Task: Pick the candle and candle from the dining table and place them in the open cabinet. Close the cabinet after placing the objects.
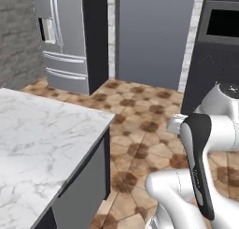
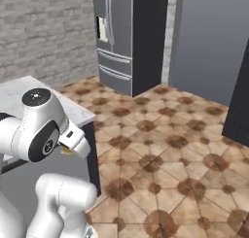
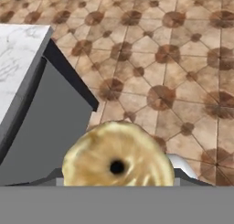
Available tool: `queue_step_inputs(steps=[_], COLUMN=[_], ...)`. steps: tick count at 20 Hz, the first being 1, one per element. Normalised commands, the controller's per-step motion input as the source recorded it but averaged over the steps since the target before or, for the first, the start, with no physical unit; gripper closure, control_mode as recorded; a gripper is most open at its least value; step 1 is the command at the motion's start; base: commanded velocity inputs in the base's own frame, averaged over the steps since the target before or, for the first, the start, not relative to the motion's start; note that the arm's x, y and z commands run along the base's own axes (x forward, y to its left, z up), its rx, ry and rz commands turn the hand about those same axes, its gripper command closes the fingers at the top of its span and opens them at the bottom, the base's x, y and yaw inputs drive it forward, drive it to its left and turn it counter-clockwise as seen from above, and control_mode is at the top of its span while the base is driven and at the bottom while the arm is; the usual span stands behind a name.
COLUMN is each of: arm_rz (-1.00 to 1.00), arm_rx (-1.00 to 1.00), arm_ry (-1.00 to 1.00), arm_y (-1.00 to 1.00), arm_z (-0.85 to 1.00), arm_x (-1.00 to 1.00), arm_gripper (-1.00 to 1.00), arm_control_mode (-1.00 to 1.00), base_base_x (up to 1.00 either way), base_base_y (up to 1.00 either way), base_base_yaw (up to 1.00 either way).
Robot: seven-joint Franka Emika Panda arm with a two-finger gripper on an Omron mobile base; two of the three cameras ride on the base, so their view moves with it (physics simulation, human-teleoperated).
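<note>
The candle [image 3: 118,157] sits at the bottom centre of the hand view — a round, pale yellow-cream body with mottled golden patches and a small dark wick hole at its middle, seen end-on. It lies between the dark finger tips of the end effector [image 3: 118,178], whose jaws stand partway apart and appear closed on the candle's sides; a yellow sliver [image 2: 67,151] at the lower left of the right base view, under the wrist, looks like the same candle. The fingers themselves are largely hidden behind it.

To the upper left of the hand view is the corner of the marble worktop [image 3: 18,54], with its grey front below; the brown tiled floor [image 3: 173,72] fills the right. The candle hangs over floor, just off the worktop's edge.

Risks, as judged: a round, smooth body may slip or rotate in the grip during travel, and a drop here lands on tile. The cabinet is not in sight, so the carry looks long; a wide arm swing could strike the worktop corner.
</note>
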Motion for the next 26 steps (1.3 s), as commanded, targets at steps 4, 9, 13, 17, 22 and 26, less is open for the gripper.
queue_step_inputs(steps=[4, 9, 13, 17, 22, 26], arm_rz=[0.0, 0.0, 0.0, 0.0, 0.0, 0.0], arm_rx=[0.0, 0.0, 0.0, 0.0, 0.0, 0.0], arm_ry=[0.0, 0.0, 0.0, 0.0, 0.0, 0.0], arm_y=[0.0, 0.0, 0.0, 0.0, 0.0, 0.0], arm_z=[0.0, 0.0, 0.0, 0.0, 0.0, 0.0], arm_x=[0.0, 0.0, 0.0, 0.0, 0.0, 0.0], arm_gripper=[1.0, 1.0, 1.0, 1.0, 1.0, 1.0], arm_control_mode=[1.0, 1.0, 1.0, 1.0, 1.0, 1.0], base_base_x=[0.19, 0.23, 0.27, 0.3, 0.32, 0.32], base_base_y=[-0.06, -0.07, -0.09, -0.1, -0.1, -0.06], base_base_yaw=[-0.32, -0.31, -0.27, -0.26, -0.24, -0.23])
